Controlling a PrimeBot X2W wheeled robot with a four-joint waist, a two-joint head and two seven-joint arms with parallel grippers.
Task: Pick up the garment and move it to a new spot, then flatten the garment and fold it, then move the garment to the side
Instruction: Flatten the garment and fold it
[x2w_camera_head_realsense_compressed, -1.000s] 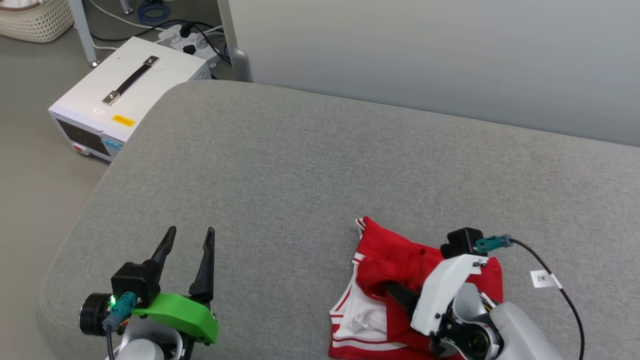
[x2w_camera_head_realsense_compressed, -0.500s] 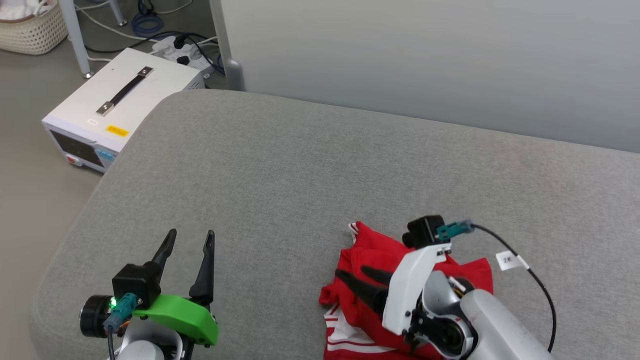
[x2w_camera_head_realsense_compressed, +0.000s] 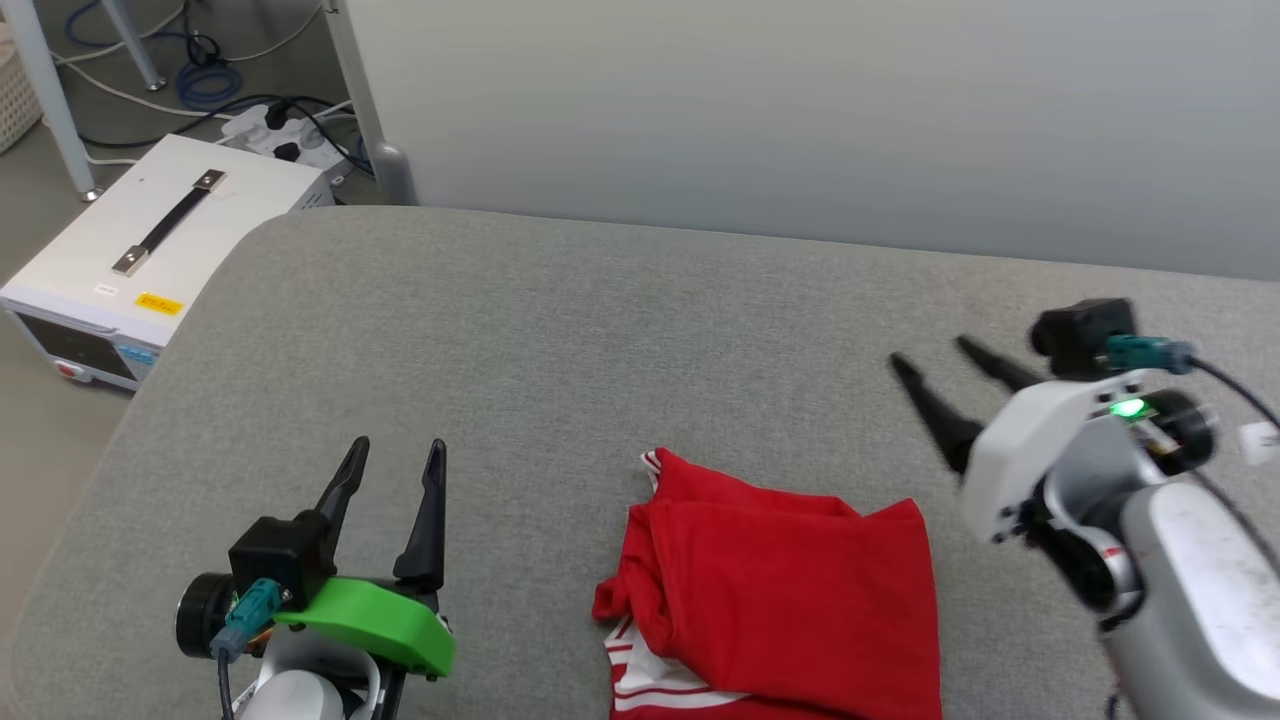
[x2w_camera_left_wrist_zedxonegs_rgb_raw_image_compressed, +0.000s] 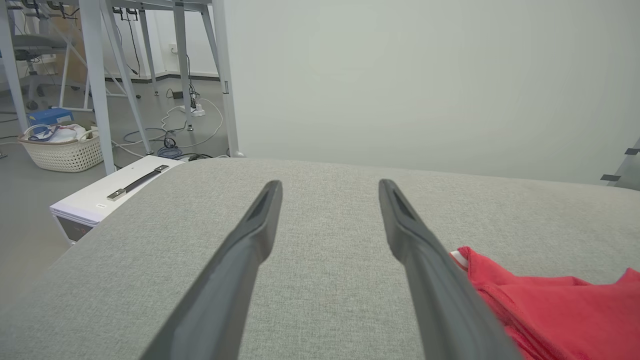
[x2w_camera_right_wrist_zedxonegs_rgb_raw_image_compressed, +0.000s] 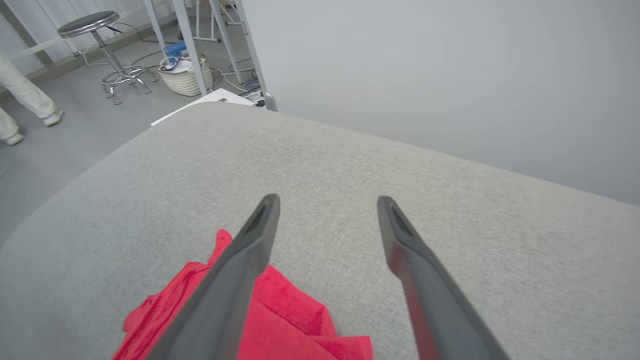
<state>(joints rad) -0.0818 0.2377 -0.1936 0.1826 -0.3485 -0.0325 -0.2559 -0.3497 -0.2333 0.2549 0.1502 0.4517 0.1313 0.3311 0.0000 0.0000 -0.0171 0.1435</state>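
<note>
Right tool (x2w_camera_head_realsense_compressed: 928, 349) lifted off garment (x2w_camera_head_realsense_compressed: 790, 580), wide, garment between tools, left tool (x2w_camera_head_realsense_compressed: 400, 442) wide

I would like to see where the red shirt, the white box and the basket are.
red shirt (x2w_camera_head_realsense_compressed: 790, 590): head view, flat red top layer.
white box (x2w_camera_head_realsense_compressed: 235, 215): head view, its top face.
basket (x2w_camera_left_wrist_zedxonegs_rgb_raw_image_compressed: 62, 155): left wrist view, woven side wall.

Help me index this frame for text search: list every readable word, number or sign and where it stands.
No text is readable.
Yellow sticker on the white instrument box: too small.
White sticker beside it: too small.
White cable tag: blurred.
Red jersey: visible folds are unprinted.
</note>
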